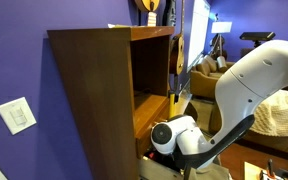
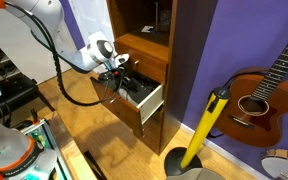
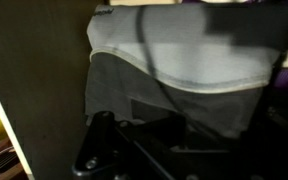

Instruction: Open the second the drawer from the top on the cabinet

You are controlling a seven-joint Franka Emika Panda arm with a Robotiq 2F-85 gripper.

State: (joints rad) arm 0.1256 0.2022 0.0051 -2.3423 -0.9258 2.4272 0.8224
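Note:
The tall brown wooden cabinet point(image 1: 94, 90) shows in both exterior views point(image 2: 189, 60). One of its drawers point(image 2: 149, 100) is pulled out, with a pale front edge and a dark inside. My gripper point(image 2: 115, 70) is at the front part of the open drawer, just above its inside. In an exterior view the white wrist point(image 1: 174, 137) sits low at the cabinet's front. The wrist view is dark and blurred: it shows the grey drawer inside point(image 3: 184, 90) and one black finger point(image 3: 104, 145). I cannot tell whether the jaws are open or shut.
A yellow post stands on a round black base near the cabinet, and a guitar point(image 2: 264, 90) stands against the purple wall. A wall switch plate point(image 1: 19, 115) is on the purple wall. A sofa and lamp point(image 1: 219, 50) are behind the arm.

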